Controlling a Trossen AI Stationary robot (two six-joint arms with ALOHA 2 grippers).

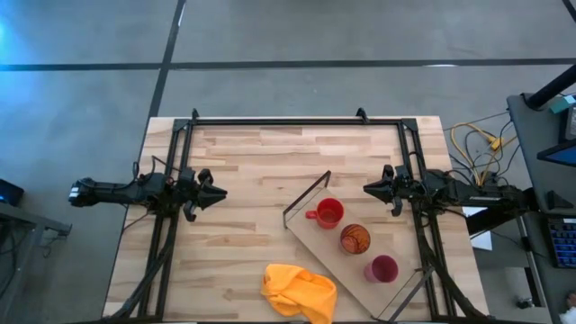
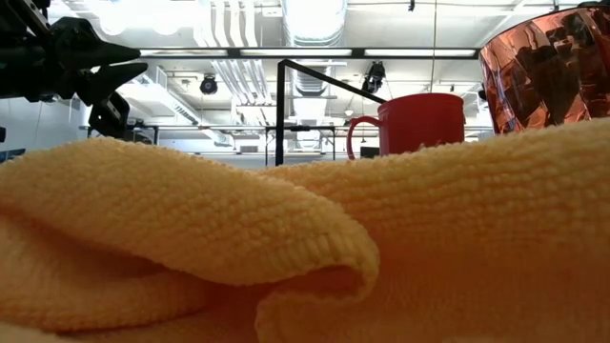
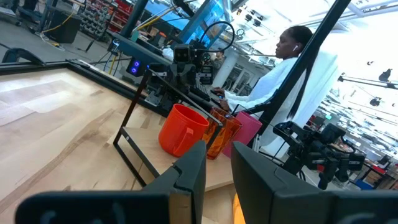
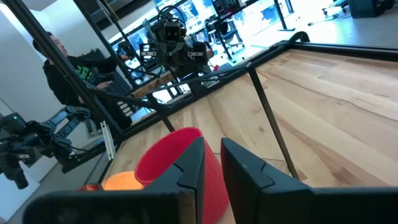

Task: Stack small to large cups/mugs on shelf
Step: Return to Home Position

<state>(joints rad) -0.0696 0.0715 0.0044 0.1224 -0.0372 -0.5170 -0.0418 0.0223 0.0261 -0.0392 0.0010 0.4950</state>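
Note:
The plywood shelf (image 1: 335,259) lies slantwise on the table's right near part, with a black wire frame (image 1: 306,196) at its far-left end. Three cups stand upright on it in a row: the red mug (image 1: 328,212), the orange patterned tumbler (image 1: 355,238) and the magenta-pink cup (image 1: 382,268). My left gripper (image 1: 220,192) hovers over the table's left part, away from the shelf; a narrow gap shows between its fingers (image 3: 219,168), and it is empty. My right gripper (image 1: 367,189) hovers just beyond the shelf's far right, also narrowly open (image 4: 213,165) and empty, with the red mug (image 4: 177,168) ahead of it.
A yellow-orange cloth (image 1: 299,291) lies bunched at the table's near edge, left of the shelf, and fills the low view (image 2: 305,238). A black frame (image 1: 288,121) runs along the table's far edge and sides. People sit beyond the table (image 3: 292,56) (image 4: 68,68).

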